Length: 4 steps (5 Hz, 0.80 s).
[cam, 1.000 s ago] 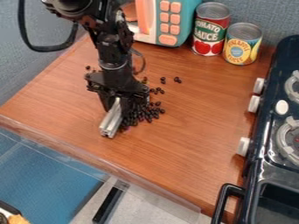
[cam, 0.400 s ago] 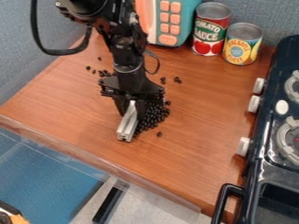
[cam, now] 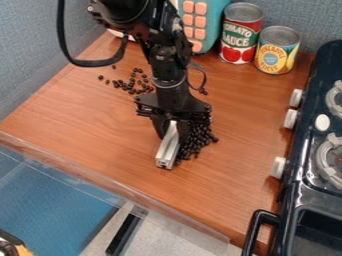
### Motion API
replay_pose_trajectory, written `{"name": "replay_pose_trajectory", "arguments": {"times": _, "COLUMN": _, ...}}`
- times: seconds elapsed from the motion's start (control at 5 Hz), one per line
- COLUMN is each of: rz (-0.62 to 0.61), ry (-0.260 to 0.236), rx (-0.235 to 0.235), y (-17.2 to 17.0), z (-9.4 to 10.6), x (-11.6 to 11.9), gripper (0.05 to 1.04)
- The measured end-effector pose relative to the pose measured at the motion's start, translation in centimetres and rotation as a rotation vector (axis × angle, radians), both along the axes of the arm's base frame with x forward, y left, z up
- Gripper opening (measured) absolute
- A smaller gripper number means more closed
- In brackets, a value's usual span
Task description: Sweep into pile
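Note:
My gripper (cam: 171, 131) hangs low over the middle of the wooden counter, shut on a silver metal bar (cam: 168, 146). The bar's near end points toward the counter's front edge. Against its right side lies a dense heap of small black beans (cam: 195, 139), partly hidden behind the gripper. A looser scatter of black beans (cam: 133, 85) lies to the upper left, behind the arm, with a few stray ones around it. A couple more beans (cam: 203, 91) show just right of the arm.
At the back stand a teal toy microwave (cam: 198, 25), a tomato sauce can (cam: 241, 33) and a pineapple can (cam: 277, 50). A dark toy stove (cam: 314, 165) with white knobs borders the right side. The counter (cam: 87, 120) ends at a clear front rim.
The gripper and bar have moved right and slightly toward the front edge, and the bean heap beside the bar has shifted with them. More scattered beans are now uncovered behind, at the upper left.

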State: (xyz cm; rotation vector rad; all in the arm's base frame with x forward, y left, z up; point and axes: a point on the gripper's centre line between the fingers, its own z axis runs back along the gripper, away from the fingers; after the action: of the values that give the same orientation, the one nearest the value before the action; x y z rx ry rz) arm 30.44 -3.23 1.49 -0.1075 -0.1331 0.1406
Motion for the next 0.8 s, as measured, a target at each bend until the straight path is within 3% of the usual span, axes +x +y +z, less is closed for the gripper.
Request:
{"name": "replay_pose_trajectory", "arguments": {"times": 0.2, "rz": -0.005, "ry": 0.006, "rx": 0.002, "y": -0.4, "z": 0.0, "x": -0.2, "gripper": 0.372}}
{"name": "replay_pose_trajectory", "arguments": {"times": 0.4, "rz": -0.013, "ry": -0.013, "rx": 0.025, "y": 0.0, "z": 1.7, "x": -0.5, "gripper": 0.372}}
{"name": "replay_pose_trajectory", "arguments": {"times": 0.8, "rz": 0.007, "ry": -0.136, "rx": 0.086, "y": 4.8, "z": 8.8, "x": -0.1, "gripper": 0.372}}
